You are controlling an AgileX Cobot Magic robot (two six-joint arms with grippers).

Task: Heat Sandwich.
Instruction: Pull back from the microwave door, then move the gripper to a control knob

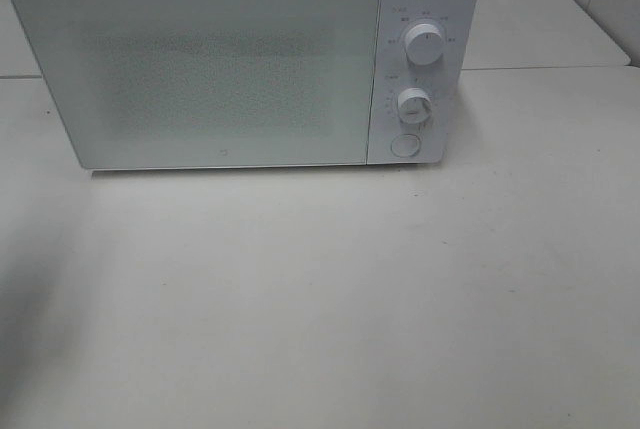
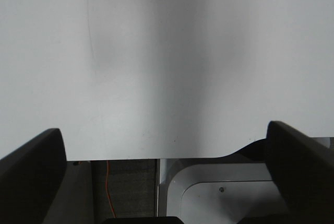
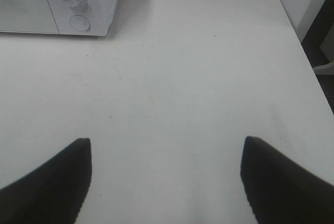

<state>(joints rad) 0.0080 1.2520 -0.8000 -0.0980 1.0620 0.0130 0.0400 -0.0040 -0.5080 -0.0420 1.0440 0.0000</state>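
The sandwich is out of view in every frame. A white microwave (image 1: 240,59) stands at the back of the table with its frosted door (image 1: 200,64) shut. Its right panel carries two round knobs (image 1: 425,46) (image 1: 413,104) and a round button (image 1: 404,144). Neither arm shows in the exterior high view. My left gripper (image 2: 164,130) is open above bare white tabletop, nothing between its dark fingers (image 2: 31,166). My right gripper (image 3: 167,140) is open too, empty, over the table some way from the microwave's panel corner (image 3: 78,4).
The white table (image 1: 320,299) stretches in front of the microwave. In the left wrist view a table edge (image 2: 156,157) shows, with an orange cable (image 2: 108,187) and a grey frame below it. The right wrist view shows the table's right edge (image 3: 302,51).
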